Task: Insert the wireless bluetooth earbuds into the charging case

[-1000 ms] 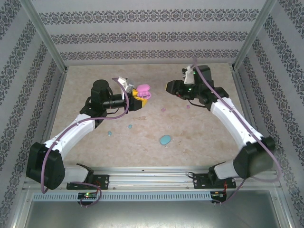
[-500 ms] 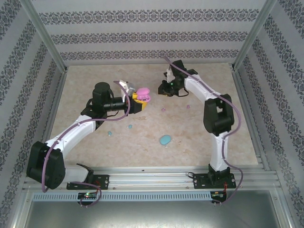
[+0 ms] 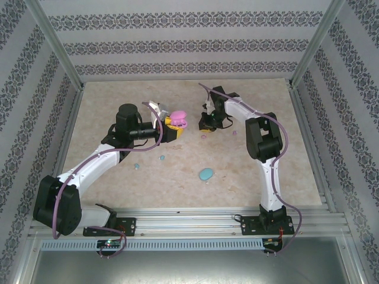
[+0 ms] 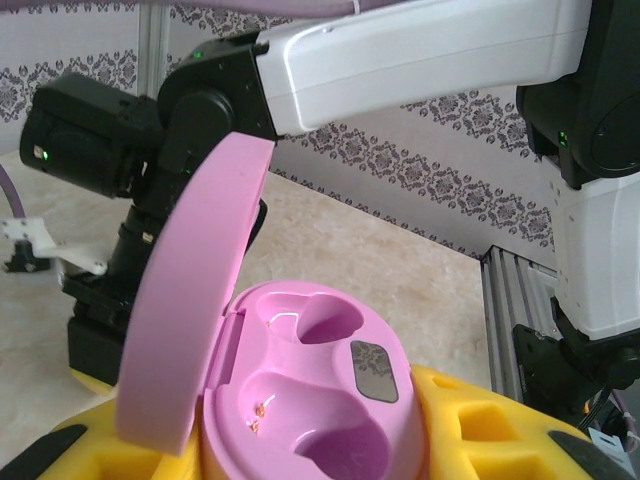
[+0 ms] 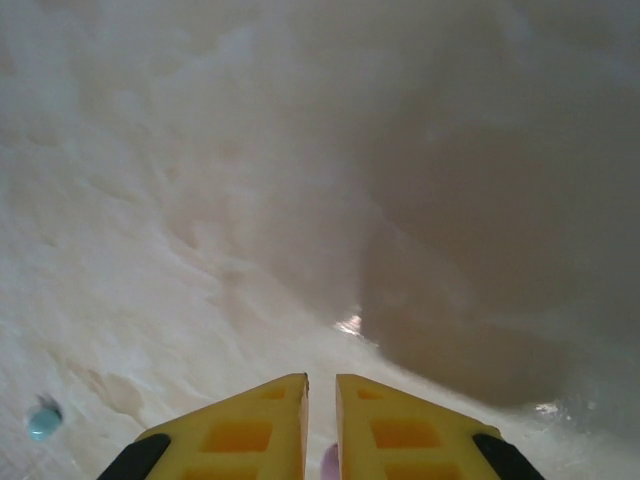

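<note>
**Top and wrist views, two-arm rig.** Beige marbled desk [image 3: 118, 94]. The left hand [image 3: 173, 126], at frame centre, clamps the pink charging case [image 4: 330, 400] between yellow fingers [image 4: 470, 420]. The case lid [image 4: 190, 300] is raised and both wells are exposed, with a few tan specks in the nearer one. The right hand [image 3: 205, 126], just right of the case, has its tips at the desk and its fingers drawn nearly together just short of a pink earbud [image 3: 203, 135]. A light-blue case [image 3: 206, 174] lies shut at lower centre. To its left lie a light-blue earbud [image 3: 136, 166] and a second light-blue earbud [image 3: 161, 158]. A second pink earbud [image 3: 234, 132] lies right of the right hand.
</note>
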Tool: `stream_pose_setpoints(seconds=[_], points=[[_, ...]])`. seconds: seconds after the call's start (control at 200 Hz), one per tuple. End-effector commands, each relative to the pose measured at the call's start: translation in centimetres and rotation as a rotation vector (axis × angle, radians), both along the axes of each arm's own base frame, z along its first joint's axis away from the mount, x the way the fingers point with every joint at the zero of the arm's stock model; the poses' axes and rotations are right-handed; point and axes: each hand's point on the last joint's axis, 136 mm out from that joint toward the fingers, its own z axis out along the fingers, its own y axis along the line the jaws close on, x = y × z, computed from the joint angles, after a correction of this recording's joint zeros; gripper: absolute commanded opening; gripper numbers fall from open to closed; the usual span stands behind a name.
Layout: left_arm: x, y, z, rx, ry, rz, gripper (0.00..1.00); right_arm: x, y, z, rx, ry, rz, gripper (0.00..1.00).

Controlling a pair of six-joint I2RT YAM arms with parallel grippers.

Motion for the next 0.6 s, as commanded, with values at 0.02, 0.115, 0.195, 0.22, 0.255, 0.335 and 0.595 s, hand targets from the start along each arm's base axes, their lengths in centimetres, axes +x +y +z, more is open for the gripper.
stream_pose_setpoints(seconds=[0.02,0.115,0.195,0.22,0.255,0.335,0.595], points=[[0.5,0.2,0.5,-0.016,-0.037,0.009,0.27,-0.5,-0.9,0.9,0.015,-0.013,0.01,0.15],[0.4,0.3,0.6,-0.017,-0.038,0.01,0.27,-1.0,-1.0,0.5,0.016,-0.001,0.018,0.15],[0.3,0.3,0.6,-0.016,-0.037,0.012,0.27,-1.3,-1.1,0.3,0.016,0.011,0.016,0.15],[0.3,0.4,0.6,-0.016,-0.037,0.014,0.27,-1.4,-1.1,0.2,0.016,0.016,0.014,0.15],[0.2,0.4,0.6,-0.016,-0.038,0.014,0.27,-1.6,-1.1,0.2,0.019,0.02,0.011,0.15],[0.1,0.5,0.7,-0.015,-0.04,0.017,0.27,-1.9,-1.0,0.3,0.031,0.027,0.004,0.15],[-0.1,0.6,0.9,-0.012,-0.045,0.021,0.27,-2.8,-1.0,1.4,0.051,0.035,-0.016,0.17]])
